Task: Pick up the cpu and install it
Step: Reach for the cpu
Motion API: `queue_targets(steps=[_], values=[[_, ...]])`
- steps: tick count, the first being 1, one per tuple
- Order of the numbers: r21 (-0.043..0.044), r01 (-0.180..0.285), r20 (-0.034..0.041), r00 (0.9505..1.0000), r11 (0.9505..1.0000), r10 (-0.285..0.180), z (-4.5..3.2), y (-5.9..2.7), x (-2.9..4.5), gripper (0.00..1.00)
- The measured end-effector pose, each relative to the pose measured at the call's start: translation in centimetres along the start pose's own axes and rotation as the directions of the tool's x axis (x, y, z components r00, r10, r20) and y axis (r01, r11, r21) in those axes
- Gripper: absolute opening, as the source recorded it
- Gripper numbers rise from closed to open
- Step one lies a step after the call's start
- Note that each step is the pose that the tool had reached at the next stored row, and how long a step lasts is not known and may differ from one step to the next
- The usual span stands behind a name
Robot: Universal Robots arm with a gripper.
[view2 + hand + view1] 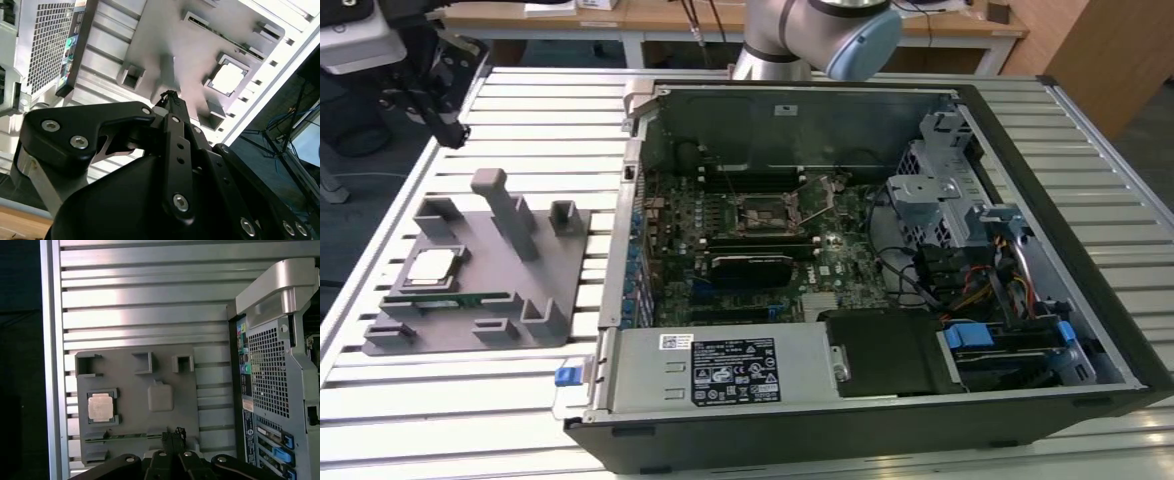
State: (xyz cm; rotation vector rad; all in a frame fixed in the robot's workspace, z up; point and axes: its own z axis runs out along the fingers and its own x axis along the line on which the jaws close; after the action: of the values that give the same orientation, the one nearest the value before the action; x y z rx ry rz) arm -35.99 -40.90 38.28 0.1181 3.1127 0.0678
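Gripper [173, 434] hangs above the grey fixture [125, 380], tips pinched shut & empty, offset from the cpu [101, 407] lying in its pocket there, so imo dropping unopened or misaligned could jab its lid or catch the pocket walls.

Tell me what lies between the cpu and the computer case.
In the first wrist view, the grey holder's raised square block stands between the cpu and the computer case, then table slats.
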Motion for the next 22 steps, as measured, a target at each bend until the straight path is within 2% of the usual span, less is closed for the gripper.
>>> queue_targets(steps=[6,14,22], values=[[0.0002,0.0,-0.0017,1.0,1.0,0.0,0.06,-0.28,2.59,0.11],[0.0001,0.0,-0.0017,1.0,1.0,0.0,0.12,-0.55,5.56,0.11],[0.0002,0.0,-0.0017,1.0,1.0,0.0,0.19,-0.77,8.02,0.11]])
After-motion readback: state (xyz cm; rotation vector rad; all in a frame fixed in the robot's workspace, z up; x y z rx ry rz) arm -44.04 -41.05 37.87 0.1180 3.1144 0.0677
